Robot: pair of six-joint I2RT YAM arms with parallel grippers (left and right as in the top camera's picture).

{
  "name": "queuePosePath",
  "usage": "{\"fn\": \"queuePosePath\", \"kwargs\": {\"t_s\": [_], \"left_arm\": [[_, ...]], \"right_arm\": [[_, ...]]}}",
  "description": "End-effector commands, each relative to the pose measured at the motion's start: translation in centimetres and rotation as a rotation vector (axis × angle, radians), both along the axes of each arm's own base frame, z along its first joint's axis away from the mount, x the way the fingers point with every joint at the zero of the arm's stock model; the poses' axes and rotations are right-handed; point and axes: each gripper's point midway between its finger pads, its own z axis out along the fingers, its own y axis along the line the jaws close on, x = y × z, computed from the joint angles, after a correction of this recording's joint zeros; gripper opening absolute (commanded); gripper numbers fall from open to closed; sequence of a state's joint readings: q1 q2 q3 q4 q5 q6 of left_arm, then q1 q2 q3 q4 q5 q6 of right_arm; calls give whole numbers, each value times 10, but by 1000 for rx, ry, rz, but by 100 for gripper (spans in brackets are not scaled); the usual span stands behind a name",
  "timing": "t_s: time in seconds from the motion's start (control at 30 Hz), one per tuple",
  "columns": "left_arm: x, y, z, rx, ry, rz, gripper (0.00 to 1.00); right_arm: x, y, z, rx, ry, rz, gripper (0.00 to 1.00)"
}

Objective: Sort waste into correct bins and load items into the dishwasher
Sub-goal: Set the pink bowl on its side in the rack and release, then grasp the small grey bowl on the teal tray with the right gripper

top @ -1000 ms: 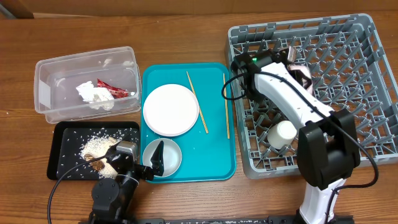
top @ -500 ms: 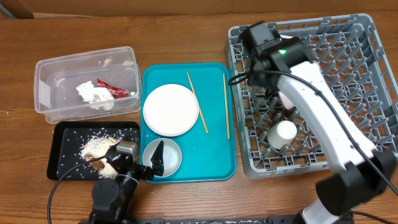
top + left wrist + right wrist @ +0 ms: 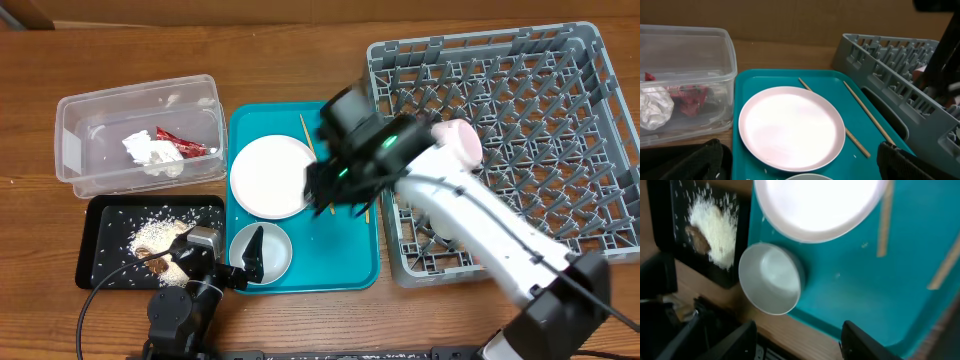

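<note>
Looking down from overhead, you have the right gripper (image 3: 797, 326) hovering, blurred, above the teal tray (image 3: 345, 260), its fingers spread with nothing between them. Its arm covers much of both chopsticks (image 3: 858, 144) at 3 o'clock of the plate (image 3: 274, 176), and part of the dish rack (image 3: 560, 100) beyond. The pink bowl (image 3: 458, 142) shows in the rack just beside the arm. At 6 o'clock of the plate, the left gripper (image 3: 800, 150) gapes wide over the white bowl (image 3: 280, 255), with one dark finger across it. At 9 o'clock the clear tub (image 3: 140, 135) holds the napkin (image 3: 148, 152) and the red wrapper (image 3: 180, 143). Rice (image 3: 155, 232) lies on the black tray (image 3: 110, 240).
</note>
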State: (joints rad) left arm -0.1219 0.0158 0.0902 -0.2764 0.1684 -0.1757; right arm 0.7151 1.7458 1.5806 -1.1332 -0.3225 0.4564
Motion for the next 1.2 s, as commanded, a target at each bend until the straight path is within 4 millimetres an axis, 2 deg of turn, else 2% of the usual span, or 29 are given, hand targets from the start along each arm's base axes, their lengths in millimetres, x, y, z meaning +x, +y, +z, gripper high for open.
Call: {"fn": "queuePosePath", "kwargs": {"t_s": [0.0,0.07,0.23,0.33,0.4,0.43,0.47,0.5,0.6,0.67,0.77,0.87,0.93,1.03,1.17], "left_arm": [[0,1,1,13,-14,-1,100],[0,1,1,13,-14,-1,100],[0,1,1,13,-14,-1,100],[0,1,1,13,-14,-1,100],[0,1,1,13,-14,-1,100],[0,1,1,13,-14,-1,100],[0,1,1,13,-14,-1,100],[0,1,1,13,-14,-1,100],[0,1,1,13,-14,-1,100],[0,1,1,13,-14,-1,100],[0,1,1,13,-14,-1,100],[0,1,1,13,-14,-1,100],[0,1,1,13,-14,-1,100],[0,1,1,13,-14,-1,100],[0,1,1,13,-14,-1,100]], "right_arm": [[-25,18,-38,-72,32,-66,56],[-35,33,-64,-91,24,-110,59],[-34,41,-95,-84,42,-187,57],[-35,43,-116,-98,71,-203,50],[-40,42,-129,-113,104,-199,44],[-45,43,-138,-122,140,-189,36],[-47,44,-141,-125,155,-186,34],[-49,44,-143,-126,164,-183,23],[-47,43,-141,-129,167,-188,4],[-43,39,-137,-135,163,-199,4],[-20,10,-113,-229,55,-276,4],[6,-24,-77,-322,-100,-360,4],[27,-53,-43,-383,-237,-434,4],[57,-114,23,-495,-491,-593,4],[77,-197,100,-651,-794,-832,4]]}}
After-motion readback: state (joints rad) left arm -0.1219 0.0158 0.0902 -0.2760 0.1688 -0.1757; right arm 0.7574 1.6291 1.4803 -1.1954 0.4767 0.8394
